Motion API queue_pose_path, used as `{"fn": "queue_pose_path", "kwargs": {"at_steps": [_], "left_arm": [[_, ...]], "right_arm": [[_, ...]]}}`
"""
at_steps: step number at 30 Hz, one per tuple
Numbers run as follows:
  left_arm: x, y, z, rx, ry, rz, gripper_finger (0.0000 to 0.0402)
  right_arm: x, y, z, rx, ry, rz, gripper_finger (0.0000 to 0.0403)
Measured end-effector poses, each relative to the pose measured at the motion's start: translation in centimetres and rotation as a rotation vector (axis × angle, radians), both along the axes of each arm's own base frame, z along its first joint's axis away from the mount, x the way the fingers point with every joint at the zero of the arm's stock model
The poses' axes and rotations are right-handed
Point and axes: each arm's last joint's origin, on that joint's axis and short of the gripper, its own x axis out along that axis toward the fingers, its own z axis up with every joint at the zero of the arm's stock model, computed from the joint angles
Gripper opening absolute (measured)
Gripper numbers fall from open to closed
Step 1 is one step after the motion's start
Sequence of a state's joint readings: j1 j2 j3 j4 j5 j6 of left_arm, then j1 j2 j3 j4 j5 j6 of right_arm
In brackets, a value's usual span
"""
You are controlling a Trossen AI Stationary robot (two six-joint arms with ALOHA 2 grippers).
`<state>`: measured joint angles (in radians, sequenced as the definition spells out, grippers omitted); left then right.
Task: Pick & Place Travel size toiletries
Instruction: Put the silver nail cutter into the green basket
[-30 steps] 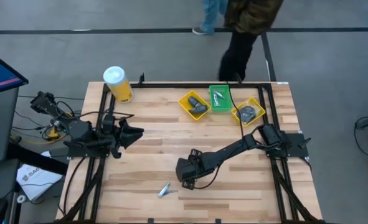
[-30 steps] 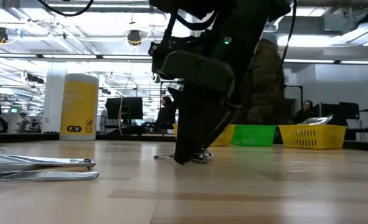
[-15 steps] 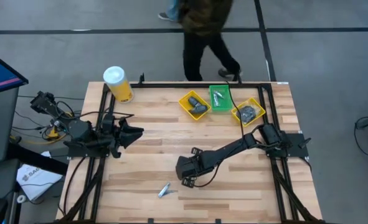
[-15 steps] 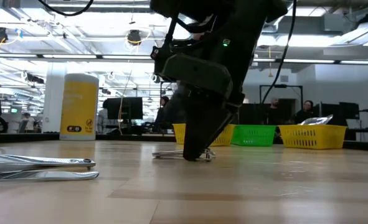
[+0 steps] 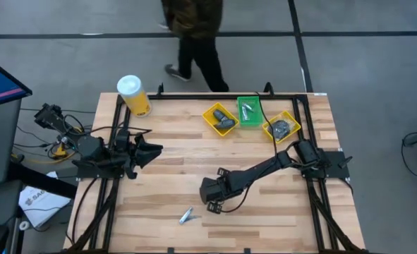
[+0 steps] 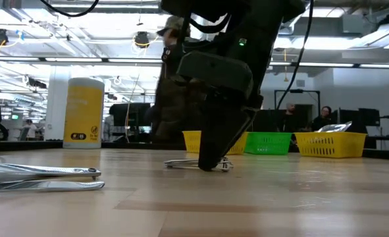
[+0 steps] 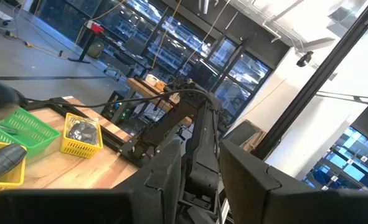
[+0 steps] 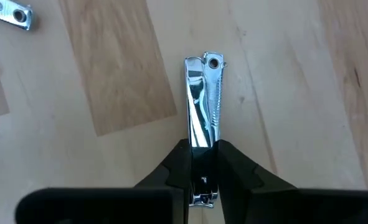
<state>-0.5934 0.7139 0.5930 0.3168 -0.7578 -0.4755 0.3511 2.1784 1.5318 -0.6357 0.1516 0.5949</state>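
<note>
Wooden planks make up the counter (image 5: 173, 176), which is framed by dark rails. A person (image 5: 192, 32) in dark clothing is seen on the floor beyond its 12 o'clock edge. The left arm is parked at the 9 o'clock side, its left hand (image 5: 154, 149) held above the wood; its fingers are slightly parted. The right arm is stretched from the 3 o'clock side toward the middle, and the right hand (image 5: 213, 204) is lowered to the surface, its fingers closed tightly on one end of a shiny nail clipper (image 8: 203, 109) that lies flat on the wood. A yellow canister (image 5: 133, 94) with a white lid is stood at the 11 o'clock corner. Near the 1 o'clock edge three small trays are set in a row: a yellow tray (image 5: 209, 112) with dark grey oblong pieces, a green tray (image 5: 248, 121) with silver tools, and a second yellow tray (image 5: 293, 118) with dark discs. A second clipper (image 5: 188, 215) is left loose toward 6 o'clock, apart from the right hand.
</note>
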Motion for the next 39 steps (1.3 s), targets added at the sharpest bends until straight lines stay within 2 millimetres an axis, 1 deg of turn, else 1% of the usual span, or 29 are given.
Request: {"fn": "queue_pose_path", "kwargs": {"at_steps": [11, 14, 18, 21, 28, 32, 36, 39], "left_arm": [[0.0, 0.0, 0.1, -0.003, -0.005, -0.001, 0.0104], [0.0, 0.0, 0.1, -0.004, -0.006, -0.001, 0.0104], [0.0, 0.0, 0.1, -0.004, -0.007, -0.006, 0.0104], [0.0, 0.0, 0.1, -0.006, -0.011, -0.006, 0.0104], [0.0, 0.0, 0.2, -0.011, -0.018, -0.007, 0.0104], [0.0, 0.0, 0.2, -0.011, -0.019, -0.007, 0.0104], [0.0, 0.0, 0.2, -0.011, -0.019, -0.007, 0.0104], [0.0, 0.0, 0.2, -0.011, -0.020, -0.007, 0.0104]], "right_arm": [[-0.5, -0.1, 1.7, 0.003, -0.003, 0.034, 0.0040], [-0.5, -0.3, 2.9, 0.004, -0.037, 0.047, 0.0040], [-0.8, -1.2, 4.4, -0.010, -0.039, 0.056, 0.0040], [-1.0, -2.3, 6.0, -0.019, -0.057, 0.059, 0.0040], [-1.8, -5.8, 9.6, -0.067, -0.085, 0.056, 0.0040], [-2.5, -8.8, 11.9, -0.086, -0.112, 0.021, 0.0040], [-4.4, -12.5, 13.4, -0.098, -0.133, -0.053, 0.0040], [-6.6, -15.4, 13.8, -0.132, -0.134, -0.142, 0.0040]]}}
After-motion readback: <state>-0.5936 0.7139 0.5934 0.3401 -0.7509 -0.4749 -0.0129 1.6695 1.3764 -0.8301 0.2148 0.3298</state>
